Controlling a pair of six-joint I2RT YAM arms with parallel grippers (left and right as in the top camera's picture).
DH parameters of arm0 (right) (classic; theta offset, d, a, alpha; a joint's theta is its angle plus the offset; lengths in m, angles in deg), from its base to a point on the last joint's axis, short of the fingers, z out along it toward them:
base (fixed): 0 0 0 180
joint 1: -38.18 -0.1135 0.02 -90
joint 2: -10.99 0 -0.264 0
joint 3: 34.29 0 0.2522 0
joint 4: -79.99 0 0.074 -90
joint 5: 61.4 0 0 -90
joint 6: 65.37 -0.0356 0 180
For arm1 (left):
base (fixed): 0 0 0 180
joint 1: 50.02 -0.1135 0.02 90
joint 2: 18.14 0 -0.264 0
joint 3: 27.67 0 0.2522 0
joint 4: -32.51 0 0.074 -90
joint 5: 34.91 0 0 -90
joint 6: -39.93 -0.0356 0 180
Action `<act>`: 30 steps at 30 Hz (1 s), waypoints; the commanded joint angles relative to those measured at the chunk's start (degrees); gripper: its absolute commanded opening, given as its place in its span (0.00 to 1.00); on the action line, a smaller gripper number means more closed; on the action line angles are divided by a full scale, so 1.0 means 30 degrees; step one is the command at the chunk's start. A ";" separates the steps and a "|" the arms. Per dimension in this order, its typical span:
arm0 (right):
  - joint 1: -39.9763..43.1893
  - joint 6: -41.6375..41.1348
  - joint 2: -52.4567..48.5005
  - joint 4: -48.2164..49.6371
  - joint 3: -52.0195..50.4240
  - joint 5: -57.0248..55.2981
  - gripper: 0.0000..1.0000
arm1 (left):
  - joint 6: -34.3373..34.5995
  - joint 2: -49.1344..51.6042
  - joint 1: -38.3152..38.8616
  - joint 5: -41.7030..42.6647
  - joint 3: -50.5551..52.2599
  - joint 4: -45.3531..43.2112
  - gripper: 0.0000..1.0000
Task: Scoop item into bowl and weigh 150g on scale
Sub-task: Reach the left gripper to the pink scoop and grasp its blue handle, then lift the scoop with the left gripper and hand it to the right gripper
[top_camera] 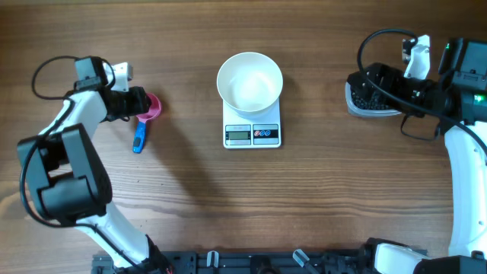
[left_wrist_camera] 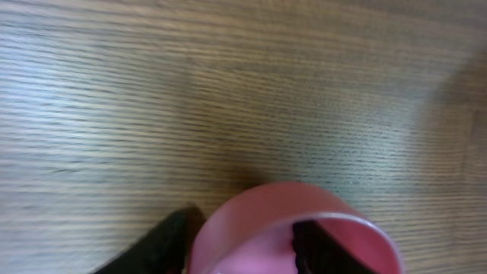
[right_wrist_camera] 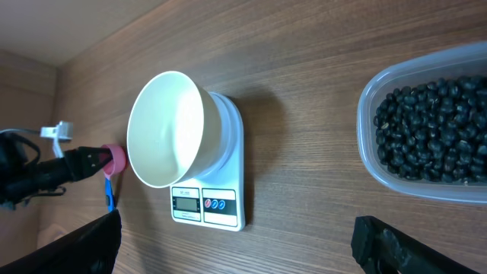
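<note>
Pink and close, the cup of the scoop (left_wrist_camera: 255,221) fills the bottom of my left wrist view. My left gripper (left_wrist_camera: 243,255) is about half closed on its wall, one dark finger (left_wrist_camera: 163,240) outside the cup and the other inside it. I cannot tell whether the wall is pinched firm yet. Beyond the cup there is only bare wooden surface (left_wrist_camera: 228,91).

My right wrist view looks out between the wide-spread fingers of my right gripper (right_wrist_camera: 237,243), which holds nothing. The scale (right_wrist_camera: 209,204) is ahead with the bowl (right_wrist_camera: 171,129) standing on its platform, white and with nothing in it. Right of the scale, close under this gripper, the beans (right_wrist_camera: 434,122) lie heaped in a clear tub (right_wrist_camera: 367,114). The scoop shows small, far off on the scale's other side.

From overhead, the scoop lies well left of the scale and the tub well right of it, the bowl between. The blue handle (top_camera: 138,138) runs from the cup back toward my base, roughly parallel to the scale's side edge. I judge that the next move turns on that line: my left arm has the scoop, but the beans lie beyond the scale from it and nearer my right arm. The scoop will need to be carried past the bowl to load.
</note>
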 commanded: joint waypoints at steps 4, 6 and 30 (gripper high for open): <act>-0.0080 0.0342 -0.0175 -0.0095 0.0146 -0.0539 1.00 | -0.0102 0.0532 0.0357 -0.0109 -0.0124 -0.0270 0.09; -0.0080 0.0342 -0.0175 -0.0102 0.0146 -0.0539 1.00 | -0.0095 0.0525 0.0357 -0.0102 -0.0124 -0.0219 0.04; -0.6186 -0.5428 -0.0182 0.8109 0.0146 0.1348 0.92 | 2.6731 -0.7031 0.1676 0.3220 -0.1137 -0.0328 0.04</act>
